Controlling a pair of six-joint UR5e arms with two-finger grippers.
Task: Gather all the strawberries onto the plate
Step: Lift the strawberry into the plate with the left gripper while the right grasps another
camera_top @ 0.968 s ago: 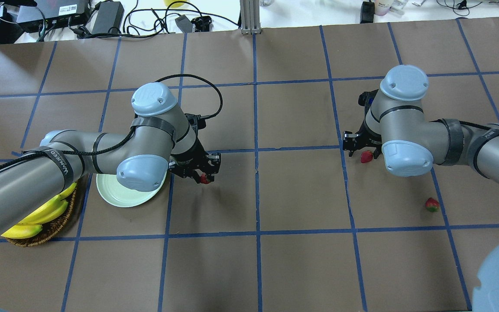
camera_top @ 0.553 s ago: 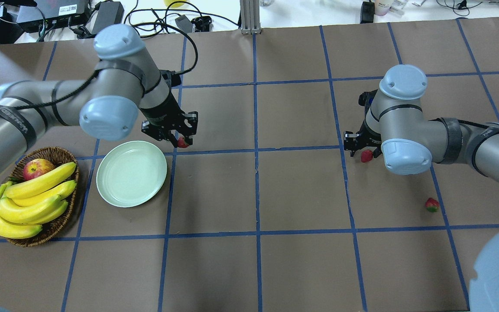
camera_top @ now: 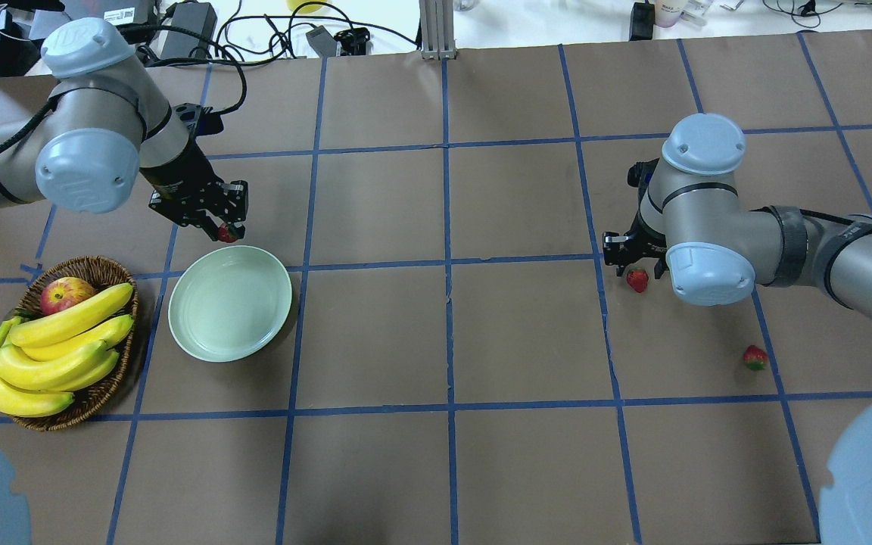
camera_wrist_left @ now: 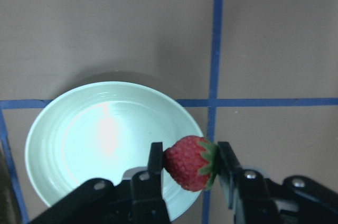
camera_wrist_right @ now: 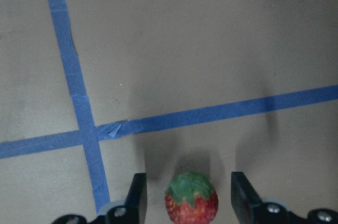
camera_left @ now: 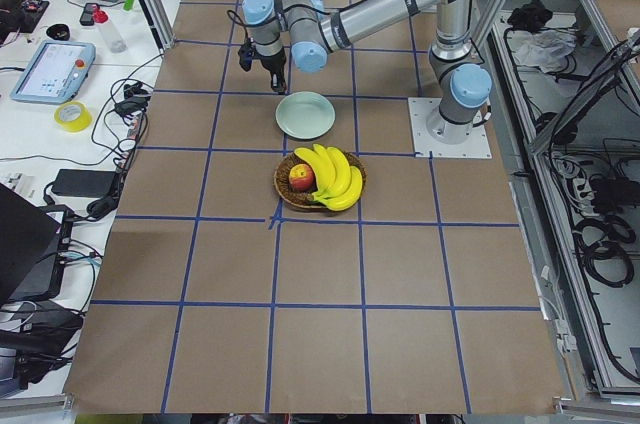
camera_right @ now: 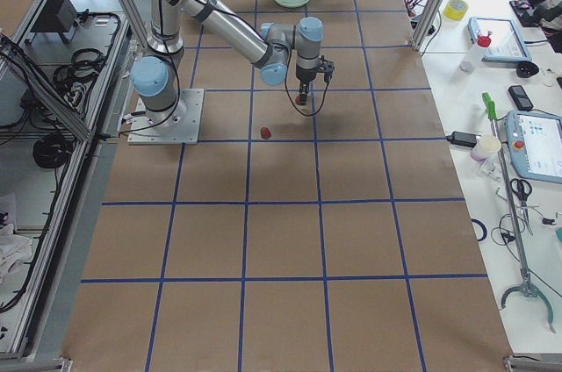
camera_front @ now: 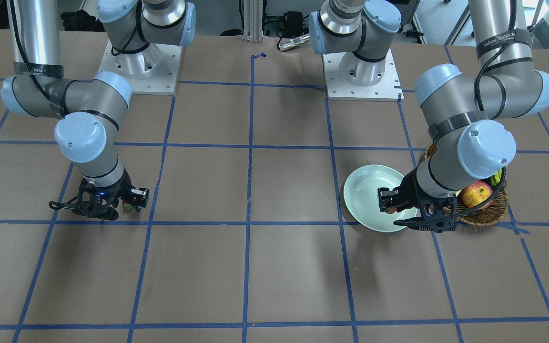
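My left gripper (camera_top: 218, 221) is shut on a red strawberry (camera_top: 228, 233) and holds it above the far rim of the pale green plate (camera_top: 209, 333). The left wrist view shows this strawberry (camera_wrist_left: 187, 167) pinched between the fingers (camera_wrist_left: 156, 160), over the plate's edge (camera_wrist_left: 79, 145). My right gripper (camera_top: 635, 263) is open and straddles a second strawberry (camera_top: 637, 279) lying on the table. It shows between the open fingers in the right wrist view (camera_wrist_right: 191, 205). A third strawberry (camera_top: 755, 357) lies on the table nearer the robot, on the right.
A brown wicker basket (camera_top: 107, 390) with bananas (camera_top: 50, 356) and an apple (camera_top: 65, 294) stands just left of the plate. Blue tape lines grid the brown table. Cables and boxes lie along the far edge.
My left arm has swung left with the strawberry, from right of the plate to its far rim. The right arm has stayed over its strawberry.
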